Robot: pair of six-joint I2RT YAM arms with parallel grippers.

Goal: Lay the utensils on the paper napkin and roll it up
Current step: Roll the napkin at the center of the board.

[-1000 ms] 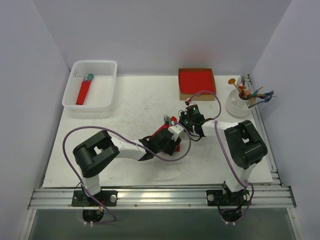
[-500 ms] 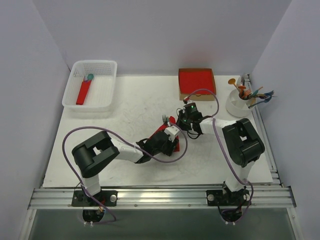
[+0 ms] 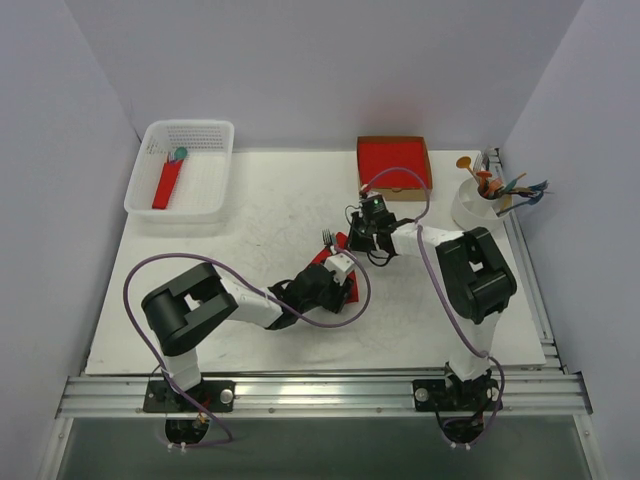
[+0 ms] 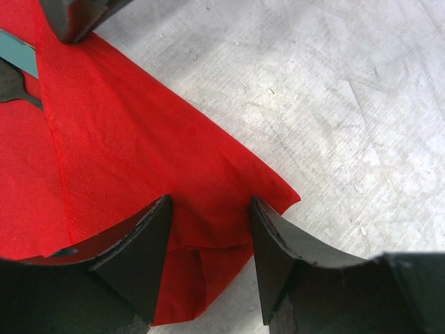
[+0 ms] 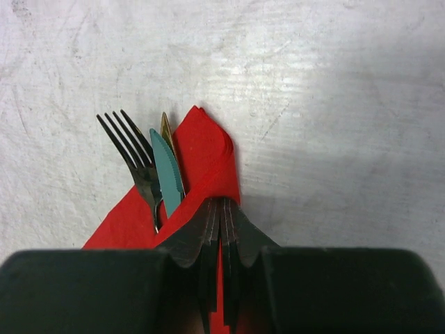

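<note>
Table (image 3: 250, 210) is carrying the paper napkin (image 4: 139, 139) at centre of top view, partly folded, long axis running lower right to upper left. Left gripper (image 4: 210, 209), jaws spread, is straddling its lower-right corner. Right gripper (image 5: 221, 209), pressed together, is pinching the fold at the upper-left end, w/ utensils (image 5: 149, 167) poking out just beside. Next roll prob. means turning across that axis.

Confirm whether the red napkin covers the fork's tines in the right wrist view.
No, the fork has its tines poking out bare beyond the folded edge of the napkin.
</note>
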